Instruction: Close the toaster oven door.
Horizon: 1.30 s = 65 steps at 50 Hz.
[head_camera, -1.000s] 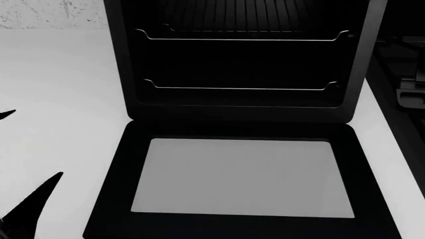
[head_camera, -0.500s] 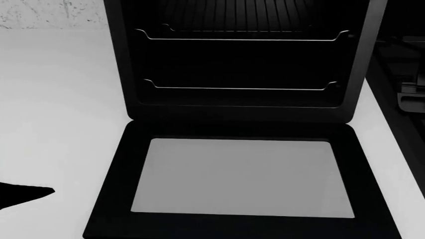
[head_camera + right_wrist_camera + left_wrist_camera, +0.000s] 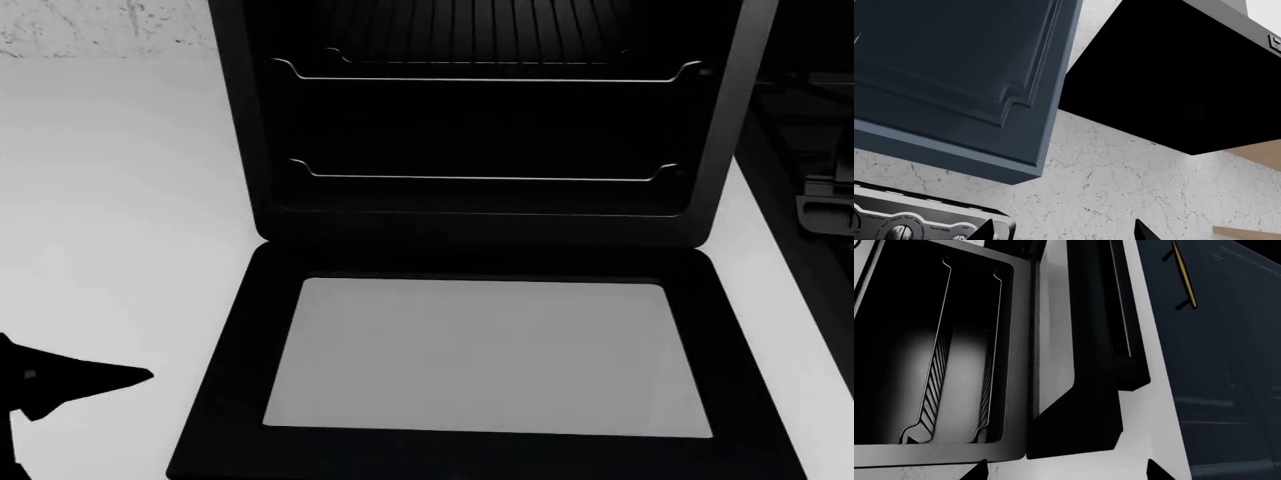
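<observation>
The toaster oven (image 3: 481, 130) stands open on the white counter, showing two wire rack rails and a ribbed back wall. The toaster oven door (image 3: 487, 355) lies flat toward me, glass pane up; its near edge is cut off by the frame. My left gripper (image 3: 1066, 473) is open and empty. It hangs beside the door's side edge without touching it. In the left wrist view the oven cavity (image 3: 934, 350) and the door (image 3: 1077, 400) show edge-on. One left finger (image 3: 94, 380) shows as a black wedge left of the door. My right gripper (image 3: 1064, 233) is open and empty, far from the oven.
The white counter (image 3: 120, 200) spreads left of the oven. A dark gas range (image 3: 821, 190) borders the right edge. A blue drawer front with a brass handle (image 3: 1184, 275) lies below the counter. The right wrist view shows a blue cabinet (image 3: 954, 75), a black hood (image 3: 1181, 75) and toaster oven knobs (image 3: 897, 232).
The left gripper's dark shape has turned and shifted slightly right toward the door's left edge. The door and oven have not moved.
</observation>
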Available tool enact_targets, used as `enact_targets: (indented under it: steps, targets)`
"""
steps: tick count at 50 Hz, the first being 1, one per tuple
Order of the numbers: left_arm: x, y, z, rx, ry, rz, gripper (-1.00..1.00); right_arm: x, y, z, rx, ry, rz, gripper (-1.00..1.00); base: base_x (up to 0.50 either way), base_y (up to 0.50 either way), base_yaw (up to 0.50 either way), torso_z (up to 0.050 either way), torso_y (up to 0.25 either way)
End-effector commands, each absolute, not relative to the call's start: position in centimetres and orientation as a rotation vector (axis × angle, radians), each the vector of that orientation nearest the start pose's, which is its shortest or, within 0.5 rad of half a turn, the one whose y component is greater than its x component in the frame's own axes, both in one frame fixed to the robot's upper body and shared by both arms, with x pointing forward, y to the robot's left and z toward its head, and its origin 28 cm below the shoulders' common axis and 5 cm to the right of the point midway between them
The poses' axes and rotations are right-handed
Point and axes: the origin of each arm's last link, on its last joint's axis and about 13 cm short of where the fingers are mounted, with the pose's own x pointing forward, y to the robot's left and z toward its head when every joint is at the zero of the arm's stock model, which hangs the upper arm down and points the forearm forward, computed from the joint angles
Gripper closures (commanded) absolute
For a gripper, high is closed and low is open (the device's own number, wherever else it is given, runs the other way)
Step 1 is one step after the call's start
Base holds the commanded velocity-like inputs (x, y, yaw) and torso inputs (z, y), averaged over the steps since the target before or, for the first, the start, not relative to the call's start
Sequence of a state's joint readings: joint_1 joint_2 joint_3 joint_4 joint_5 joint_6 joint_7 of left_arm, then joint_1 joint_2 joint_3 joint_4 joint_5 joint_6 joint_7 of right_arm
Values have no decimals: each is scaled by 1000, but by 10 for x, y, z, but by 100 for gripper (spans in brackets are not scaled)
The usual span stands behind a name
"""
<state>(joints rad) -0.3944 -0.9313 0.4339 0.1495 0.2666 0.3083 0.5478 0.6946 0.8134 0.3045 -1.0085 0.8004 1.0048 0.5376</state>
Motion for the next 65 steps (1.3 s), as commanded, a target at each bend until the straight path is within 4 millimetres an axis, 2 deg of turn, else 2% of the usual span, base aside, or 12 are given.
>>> enact_targets:
  steps: [1,10,23,35,39,42,46,55,65]
  targets:
    - [281,316,168,1375,-278,-909,-100,171,-187,302,-318,-699,-294,-100,0,0,0,0,0]
    - [298,307,161,1371,-297,-945,-100,172,-187,301,-319,-696,-300,-100,0,0,0,0,0]
    - [299,299,147,1361,-295,-1014,-100,170,-189,300,-319,-696,-310,-100,0,0,0,0,0]
    - [312,300,148,1417,-270,-980,-100,170,-190,298,-317,-691,-314,-100,3,-1,-4,0,0]
    - [317,300,149,1441,-283,-918,-100,170,-191,298,-316,-692,-315,-100,7,-3,-7,0,0]
    - [322,299,154,1503,-378,-825,-100,169,-191,296,-315,-690,-317,-100,13,-4,-9,0,0]
    - [324,296,158,1504,-466,-784,-100,167,-192,296,-311,-692,-319,-100,6,-5,-11,0,0]
    - [322,297,162,1515,-510,-761,-100,166,-191,297,-310,-696,-321,-100,10,-4,-8,0,0]
    - [323,293,177,1476,-694,-626,-100,166,-192,299,-308,-699,-323,-100,11,-4,-11,0,0]
